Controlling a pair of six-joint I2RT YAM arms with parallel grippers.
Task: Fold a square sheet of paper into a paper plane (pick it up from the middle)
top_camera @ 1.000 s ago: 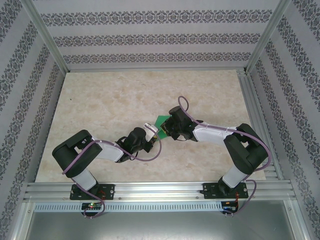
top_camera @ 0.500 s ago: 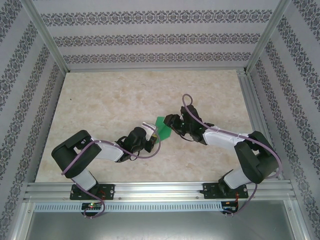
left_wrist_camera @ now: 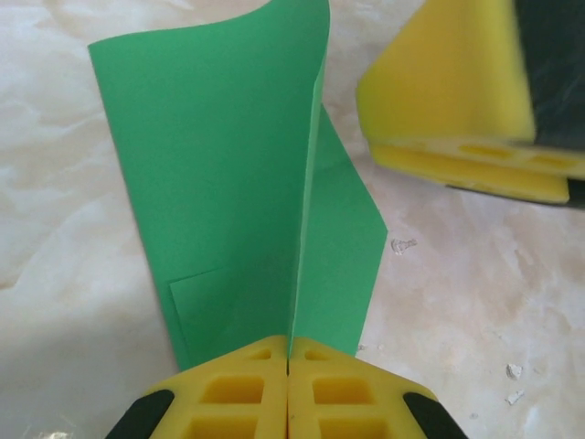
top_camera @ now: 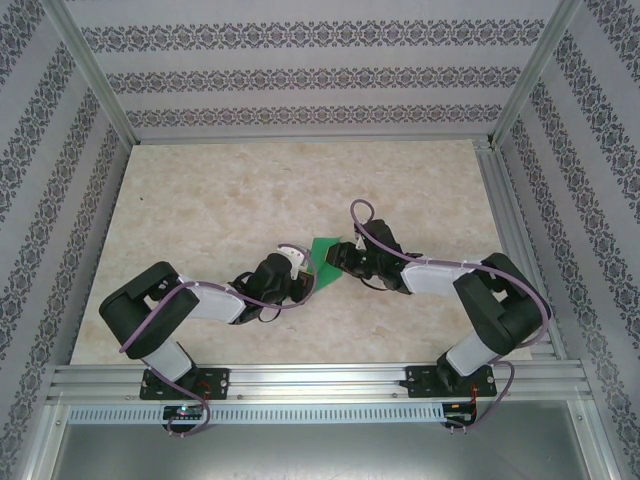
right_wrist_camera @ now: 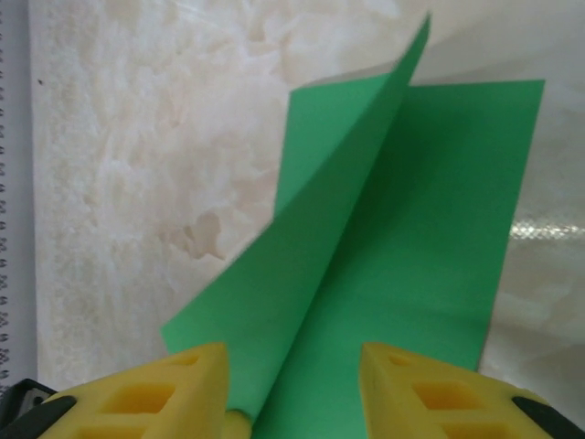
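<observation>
The square sheet of paper [top_camera: 326,256] is bright green and folded along a centre crease. It lies mid-table between the two grippers. In the left wrist view the paper [left_wrist_camera: 228,183] stands up as a ridge with a flap spread to each side. My left gripper [left_wrist_camera: 289,355] is shut on the near end of that ridge. From the opposite end my right gripper [right_wrist_camera: 292,389] is open, its yellow fingers [right_wrist_camera: 183,389] on either side of the raised fold of the paper [right_wrist_camera: 420,229]. In the top view the left gripper [top_camera: 306,270] and right gripper [top_camera: 341,262] nearly face each other.
The beige marbled tabletop [top_camera: 220,200] stretches wide to the back and left. Aluminium rails [top_camera: 500,200] border the right and near edges, with patterned walls beyond. The right gripper's yellow fingers [left_wrist_camera: 457,101] stand close past the paper in the left wrist view.
The right gripper's jaws have parted and let go of the paper. The arm pulled back slightly, then came low at the paper's far end. The left gripper keeps its grip.
</observation>
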